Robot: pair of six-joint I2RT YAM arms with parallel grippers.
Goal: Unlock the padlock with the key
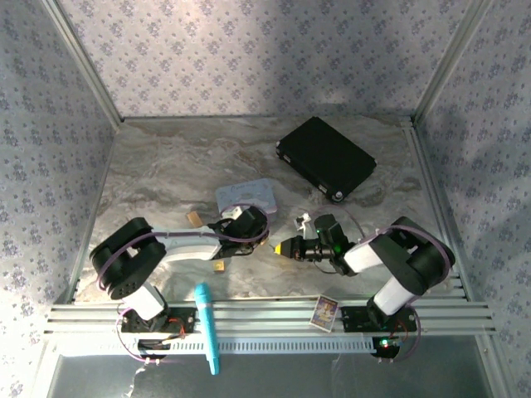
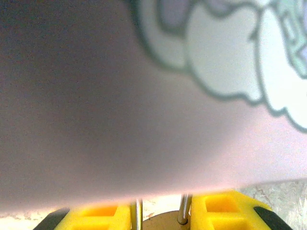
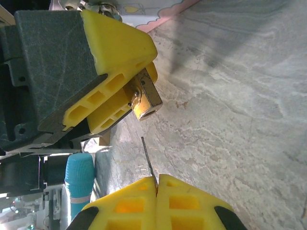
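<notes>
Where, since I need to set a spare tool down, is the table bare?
The far-left table, between the left wall and the black case, is bare; so is the near strip between the gold cube and the card. The centre is crowded: the left fingers and right fingers face each other beside the tin box.
</notes>
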